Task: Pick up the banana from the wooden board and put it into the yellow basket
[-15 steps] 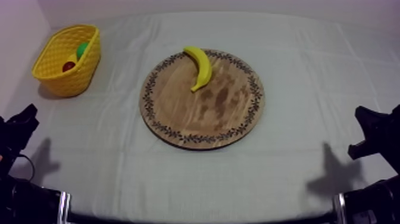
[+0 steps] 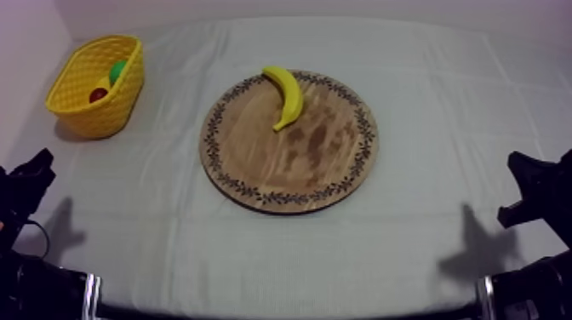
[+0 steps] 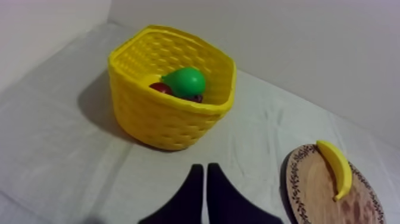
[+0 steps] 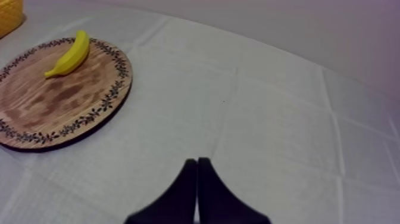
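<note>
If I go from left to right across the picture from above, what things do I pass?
Left gripper → yellow basket → round wooden board, with the banana lying on it → right gripper.

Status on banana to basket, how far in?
Done: nothing; the banana lies on the wooden board, by its far rim. In hand: nothing; the left gripper and right gripper are both shut, empty, low at either side. Left: grasp the banana, carry it to the yellow basket, which holds a pear and a small red fruit.
</note>
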Available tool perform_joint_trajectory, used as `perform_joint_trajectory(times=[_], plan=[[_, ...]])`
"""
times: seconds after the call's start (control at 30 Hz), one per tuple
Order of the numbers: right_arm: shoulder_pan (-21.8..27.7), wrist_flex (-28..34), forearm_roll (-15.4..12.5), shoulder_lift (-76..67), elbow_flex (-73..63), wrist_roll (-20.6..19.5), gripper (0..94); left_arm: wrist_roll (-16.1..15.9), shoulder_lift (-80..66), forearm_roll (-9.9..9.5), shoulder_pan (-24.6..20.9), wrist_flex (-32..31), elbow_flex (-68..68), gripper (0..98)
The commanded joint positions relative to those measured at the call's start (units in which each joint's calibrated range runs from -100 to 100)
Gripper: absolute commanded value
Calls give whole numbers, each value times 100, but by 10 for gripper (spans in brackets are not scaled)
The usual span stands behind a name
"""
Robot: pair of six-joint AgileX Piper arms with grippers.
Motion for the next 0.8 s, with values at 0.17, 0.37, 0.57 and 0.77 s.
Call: perform_joint_trajectory(times=[0.17, 0.37, 0.57, 0.77], plan=[[1, -6, -3, 0, -3, 0, 4, 1, -2, 1, 2, -1, 0, 1], [1, -6, -3, 0, -3, 0, 4, 1, -2, 1, 2, -1, 0, 1], [1, -6, -3, 0, -3, 0, 4, 14, -2, 1, 2, -1, 0, 8], [1, -6, -3, 0, -3, 0, 4, 456, -2, 1, -4, -1, 0, 17]])
